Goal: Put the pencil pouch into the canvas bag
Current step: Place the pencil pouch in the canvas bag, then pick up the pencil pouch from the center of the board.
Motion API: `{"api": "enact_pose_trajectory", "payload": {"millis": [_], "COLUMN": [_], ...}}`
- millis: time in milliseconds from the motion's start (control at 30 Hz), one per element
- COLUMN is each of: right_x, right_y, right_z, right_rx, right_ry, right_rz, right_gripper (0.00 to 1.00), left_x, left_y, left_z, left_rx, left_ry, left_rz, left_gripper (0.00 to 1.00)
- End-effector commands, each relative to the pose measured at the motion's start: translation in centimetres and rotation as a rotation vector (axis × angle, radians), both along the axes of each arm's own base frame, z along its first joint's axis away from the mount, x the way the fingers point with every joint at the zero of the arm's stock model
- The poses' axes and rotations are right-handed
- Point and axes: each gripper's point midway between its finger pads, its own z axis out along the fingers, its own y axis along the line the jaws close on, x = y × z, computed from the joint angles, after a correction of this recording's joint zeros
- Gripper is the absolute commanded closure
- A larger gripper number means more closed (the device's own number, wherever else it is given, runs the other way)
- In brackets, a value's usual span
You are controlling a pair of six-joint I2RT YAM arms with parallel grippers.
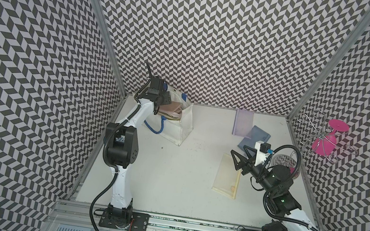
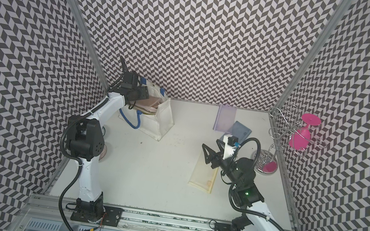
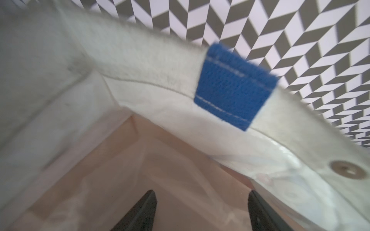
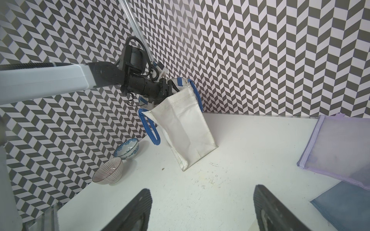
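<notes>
Left wrist view: pencil pouch (image 3: 160,180), tan-pink and see-through, lies inside the canvas bag (image 3: 150,66), low against its white inner wall.
Top views: both show the pouch as a brownish slab in the bag's open mouth.
Bag position: far left part of the table (image 1: 169,180), close to the back wall; standing, leaning a little.
Bag details: blue strap tab (image 3: 234,88) sewn over the rim, metal snap (image 3: 344,169) further along it, blue rope handle (image 1: 154,129) drooping down the outer side.
Left gripper (image 3: 201,198): reaches into the bag mouth, fingers spread wide over the pouch, nothing pinched between them; contact with the pouch cannot be told.
Right gripper (image 4: 202,194): well apart from the bag, above the table's right half, fingers spread wide and empty.
Under right gripper: yellow pouch (image 1: 227,177) flat on the table; the gripper hangs over its far end.
Far right: purple mesh pouch (image 1: 242,123) overlapping a blue pouch (image 1: 254,137).
Left wall: blue-patterned bowl (image 4: 127,149) and striped bowl (image 4: 109,171), just beside each other.
Right edge: wire stand (image 1: 305,136) holding a pink glass (image 1: 324,142) upside down.
</notes>
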Motion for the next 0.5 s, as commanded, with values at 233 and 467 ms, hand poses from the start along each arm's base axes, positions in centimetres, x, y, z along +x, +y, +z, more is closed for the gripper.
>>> {"api": "enact_pose_trajectory", "payload": {"millis": [233, 467], "right_x": [0.9, 1.0], "right_y": [-1.6, -2.2], "right_z": [-0.6, -4.2], "right_rx": [-0.037, 0.004], "right_ry": [0.057, 0.227], "right_rz": [-0.110, -0.114], "right_gripper": [0.20, 0.19], "left_x": [-9.8, -22.4], "left_y": [-8.5, -19.6], "left_z": [12.2, 6.7], "left_rx": [0.022, -0.163], "left_ry": [-0.220, -0.138], "left_rz": [-0.202, -0.569], "left_gripper": [0.20, 0.14]}}
